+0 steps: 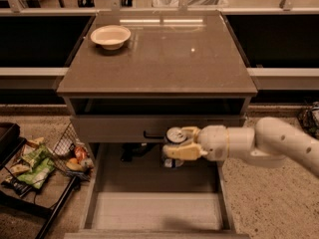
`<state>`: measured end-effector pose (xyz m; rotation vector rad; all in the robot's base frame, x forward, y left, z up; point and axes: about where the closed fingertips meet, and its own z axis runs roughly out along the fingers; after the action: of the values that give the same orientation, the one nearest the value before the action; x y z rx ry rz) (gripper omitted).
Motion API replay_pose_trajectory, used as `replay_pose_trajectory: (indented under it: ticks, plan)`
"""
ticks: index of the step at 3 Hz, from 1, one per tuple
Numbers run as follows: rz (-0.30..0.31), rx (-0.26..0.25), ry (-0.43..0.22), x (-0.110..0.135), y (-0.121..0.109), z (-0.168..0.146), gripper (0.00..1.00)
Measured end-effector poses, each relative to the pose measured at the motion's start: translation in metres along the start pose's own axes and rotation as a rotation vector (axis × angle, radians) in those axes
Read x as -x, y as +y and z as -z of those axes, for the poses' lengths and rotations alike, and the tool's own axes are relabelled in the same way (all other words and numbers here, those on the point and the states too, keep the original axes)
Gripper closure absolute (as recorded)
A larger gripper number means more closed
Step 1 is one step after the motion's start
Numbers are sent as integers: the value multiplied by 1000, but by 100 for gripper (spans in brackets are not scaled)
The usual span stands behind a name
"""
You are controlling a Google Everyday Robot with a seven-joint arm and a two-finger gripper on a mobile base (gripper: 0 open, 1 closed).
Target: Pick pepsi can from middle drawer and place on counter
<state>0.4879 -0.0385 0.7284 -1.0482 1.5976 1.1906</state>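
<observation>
The pepsi can (174, 137) is a dark-blue can with a silver top, held upright in my gripper (180, 142) above the open middle drawer (149, 178). My gripper is shut on the can, with one yellowish finger (180, 152) across its front and the other behind its top. My white arm reaches in from the right. The can is level with the grey drawer front (119, 128) above the open drawer, below the counter's edge. The counter (164, 54) is a glossy grey-brown slab on top of the cabinet.
A white bowl (110, 36) sits on the counter's back left corner. A wire rack with snack bags (35, 161) stands on the floor at the left. Dark shelving runs along both sides of the cabinet. A dark object (311, 118) lies at the right edge.
</observation>
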Motion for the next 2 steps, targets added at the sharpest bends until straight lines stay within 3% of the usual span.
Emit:
replay_pose_trajectory:
  ticks: [1, 2]
  plan:
    - [-8, 2, -12, 78, -25, 23, 100]
    - [-19, -28, -23, 156, -54, 35, 100]
